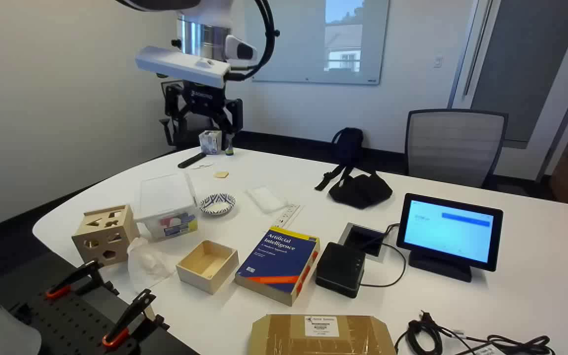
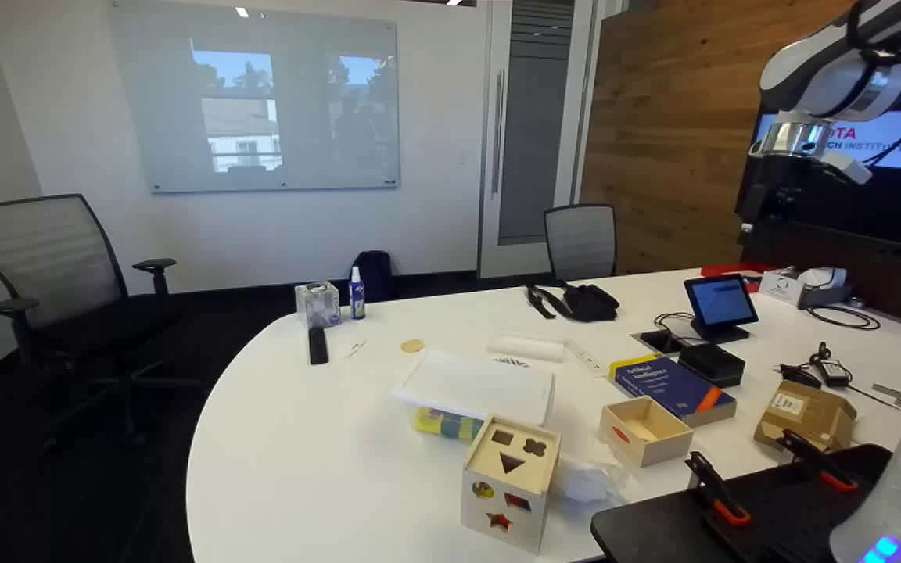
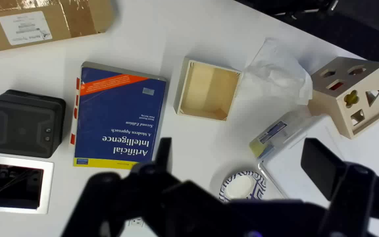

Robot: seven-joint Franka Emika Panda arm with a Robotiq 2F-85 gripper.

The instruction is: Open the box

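The box is a wide, flat brown cardboard box (image 1: 276, 340) with a white label, closed, at the near table edge in an exterior view. It also shows in an exterior view (image 2: 814, 413) beside the robot's black mount, and in the wrist view (image 3: 79, 19) at the upper left, cut off by the frame. My gripper (image 1: 200, 140) is open and empty, high above the table and well away from the box. In the wrist view its two fingers (image 3: 239, 154) are wide apart with nothing between them. In an exterior view the gripper (image 2: 755, 211) is dark and side-on.
A blue book (image 1: 279, 259), a black device (image 1: 340, 268) and a small wooden tray (image 1: 208, 266) stand beyond the box. A lidded plastic tub (image 1: 165, 197), a wooden cube (image 1: 106, 234) and a patterned bowl (image 1: 217, 204) are further off. Cables (image 1: 424, 333) and a tablet (image 1: 449, 229) lie to the side.
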